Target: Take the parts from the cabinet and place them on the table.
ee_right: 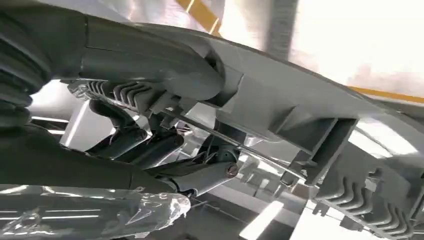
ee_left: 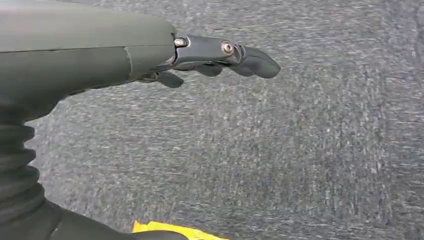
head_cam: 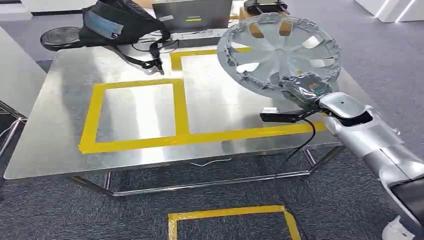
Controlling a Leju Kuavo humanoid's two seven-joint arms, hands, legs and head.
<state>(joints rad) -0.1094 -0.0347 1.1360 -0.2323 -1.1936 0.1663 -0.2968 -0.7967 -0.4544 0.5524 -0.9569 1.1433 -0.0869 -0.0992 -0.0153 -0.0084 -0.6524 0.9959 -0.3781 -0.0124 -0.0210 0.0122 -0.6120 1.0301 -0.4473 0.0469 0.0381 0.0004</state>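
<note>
A grey plastic wheel cover [head_cam: 278, 49] hangs tilted over the right part of the steel table [head_cam: 65, 95], above the yellow taped rectangles [head_cam: 182, 112]. My right hand [head_cam: 306, 87] grips its near rim. In the right wrist view the thumb [ee_right: 150, 57] lies over the rim of the wheel cover [ee_right: 320, 130] and the dark fingers [ee_right: 150, 145] curl under its ribbed back. My left hand [ee_left: 220, 55] hangs over grey carpet with its fingers stretched out and nothing in them.
A black backpack [head_cam: 117, 22] with loose straps, a laptop [head_cam: 192, 15] and a round black stool [head_cam: 60, 36] sit at the table's far side. A yellow tape outline [head_cam: 230, 220] marks the carpet in front of the table. A black cable [head_cam: 295, 150] hangs from my right wrist.
</note>
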